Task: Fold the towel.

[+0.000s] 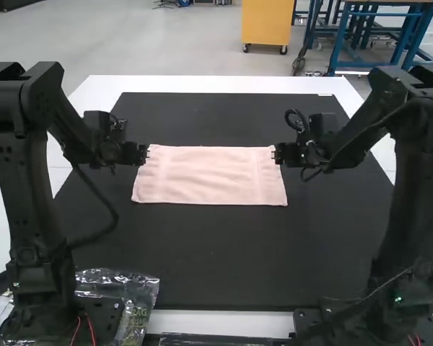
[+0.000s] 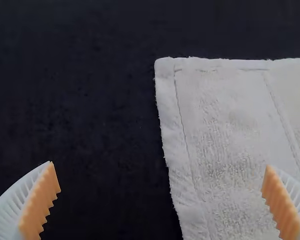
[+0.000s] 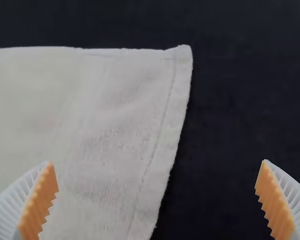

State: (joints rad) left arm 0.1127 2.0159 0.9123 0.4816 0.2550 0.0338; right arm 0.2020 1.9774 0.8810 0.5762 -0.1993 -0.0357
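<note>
1. High view: the towel (image 1: pixel 209 176) lies flat on the dark mat (image 1: pixel 216 252), a pale pink oblong with its long edges running across between the two arms. The mat lies on the white table (image 1: pixel 224 83). The left gripper (image 1: pixel 143 153) is at the towel's left end, by the far corner; the right gripper (image 1: pixel 276 153) is at the right end, also by the far corner. A clear plastic bag (image 1: pixel 139 295) lies beside the base of the left arm (image 1: pixel 29 173), and the right arm (image 1: pixel 411 187) stands opposite.

2. Left wrist view: the left gripper (image 2: pixel 159 166) has its fingers (image 2: pixel 11 205) spread wide, with nothing between the orange pads (image 2: pixel 40 200). One finger is over the mat, the other over the towel, and the towel's side edge runs between them. The towel's corner lies flat, with stitching along the hem.

3. Right wrist view: the right gripper (image 3: pixel 157 162) is spread wide too, pinching nothing. One of its fingers is over the towel, the other over the mat. The towel's hemmed side slants between them up to a flat corner.
</note>
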